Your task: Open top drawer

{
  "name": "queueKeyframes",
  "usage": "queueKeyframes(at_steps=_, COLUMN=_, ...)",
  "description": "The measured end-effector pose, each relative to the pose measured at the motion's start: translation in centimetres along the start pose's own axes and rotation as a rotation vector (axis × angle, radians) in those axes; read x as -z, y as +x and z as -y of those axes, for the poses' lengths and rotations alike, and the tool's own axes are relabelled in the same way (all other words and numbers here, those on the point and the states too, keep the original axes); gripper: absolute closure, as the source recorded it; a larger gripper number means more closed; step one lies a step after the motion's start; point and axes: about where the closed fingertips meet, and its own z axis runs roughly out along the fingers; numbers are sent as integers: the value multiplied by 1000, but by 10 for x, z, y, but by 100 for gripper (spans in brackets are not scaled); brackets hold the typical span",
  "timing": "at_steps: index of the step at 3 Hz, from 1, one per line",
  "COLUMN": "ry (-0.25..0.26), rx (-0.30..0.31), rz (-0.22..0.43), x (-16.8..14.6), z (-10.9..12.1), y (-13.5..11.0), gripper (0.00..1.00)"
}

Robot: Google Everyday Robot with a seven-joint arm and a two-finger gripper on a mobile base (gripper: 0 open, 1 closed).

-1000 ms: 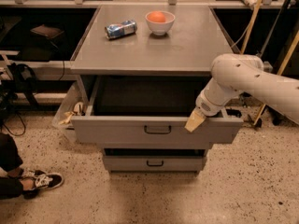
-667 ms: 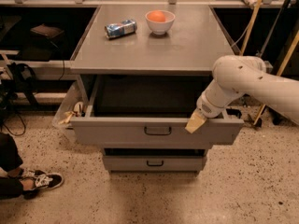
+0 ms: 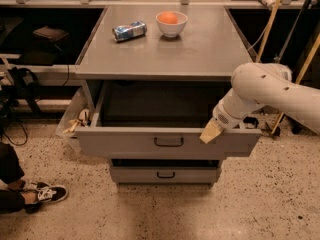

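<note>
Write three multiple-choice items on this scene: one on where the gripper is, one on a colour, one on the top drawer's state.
1. The gripper is:
A) at the top drawer's front rim, right of its handle
B) out of view
C) hanging high over the scene

2. The bowl is:
A) black
B) white
C) green

3. The top drawer is:
A) shut
B) taken out altogether
C) pulled out

Answers:
1 A, the gripper lies against the front's upper edge, right of the handle.
2 B, the bowl is white and holds something orange.
3 C, the drawer's inside shows and its front stands forward of the tabletop.
</note>
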Motion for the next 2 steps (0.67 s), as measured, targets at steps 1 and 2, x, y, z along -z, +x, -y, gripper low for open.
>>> queueKeyframes(at_steps=1, ry=0, rx=0, rz=0, x=0, z=0, y=0, gripper=100)
queueKeyframes(at_steps=2, ry=-8, rx=-3, rz=-1, x=2, z=1, y=3, gripper=100)
